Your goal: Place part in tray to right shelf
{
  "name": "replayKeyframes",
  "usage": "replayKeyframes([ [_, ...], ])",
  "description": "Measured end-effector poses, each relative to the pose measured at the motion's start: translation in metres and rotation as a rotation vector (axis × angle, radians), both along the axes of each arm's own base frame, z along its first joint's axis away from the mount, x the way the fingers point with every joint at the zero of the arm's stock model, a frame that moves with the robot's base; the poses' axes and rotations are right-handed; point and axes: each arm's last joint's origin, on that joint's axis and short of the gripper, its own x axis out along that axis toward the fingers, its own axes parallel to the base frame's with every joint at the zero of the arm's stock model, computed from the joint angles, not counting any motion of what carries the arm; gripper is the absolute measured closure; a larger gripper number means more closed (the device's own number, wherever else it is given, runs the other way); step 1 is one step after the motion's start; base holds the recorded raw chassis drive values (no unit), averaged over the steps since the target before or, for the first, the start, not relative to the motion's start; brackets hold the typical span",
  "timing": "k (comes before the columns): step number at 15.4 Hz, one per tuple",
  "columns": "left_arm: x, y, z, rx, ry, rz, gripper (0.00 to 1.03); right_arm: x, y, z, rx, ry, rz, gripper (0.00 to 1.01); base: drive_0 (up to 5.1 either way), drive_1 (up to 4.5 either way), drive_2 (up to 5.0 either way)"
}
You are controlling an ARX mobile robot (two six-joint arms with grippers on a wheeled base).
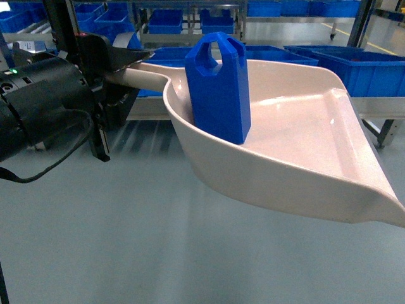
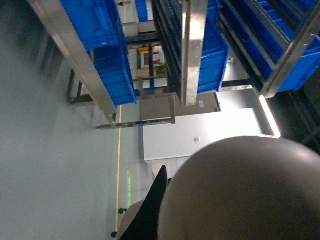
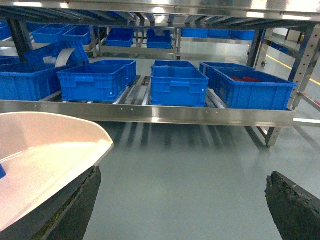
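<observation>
Left gripper (image 1: 130, 63) jaws clamp scoop handle; right gripper (image 3: 182, 202) jaws wide apart, empty. Blue jerrycan part (image 1: 218, 88) stands upright inside beige scoop (image 1: 304, 126), held above floor, shelf rail (image 3: 150, 112) ahead. Risk: tilt tips part out.

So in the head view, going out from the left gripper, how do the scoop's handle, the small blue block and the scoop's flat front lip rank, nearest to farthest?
1. Long handle of the beige glossy plastic scoop: at the left gripper, far left.
2. Small bright-blue jerrycan-shaped plastic block: upright in the scoop, centre.
3. Flat front lip: far right.
</observation>
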Motion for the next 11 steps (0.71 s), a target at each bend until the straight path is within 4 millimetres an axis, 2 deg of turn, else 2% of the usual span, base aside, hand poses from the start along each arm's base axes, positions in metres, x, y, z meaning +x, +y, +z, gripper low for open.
replayKeyframes([
  [11,0.0,0.0,-0.0006,0.003,0.005,0.0,0.89,0.0,0.0,-0.0006,0.0,0.005,0.0,0.03,0.0,0.0,0.0],
])
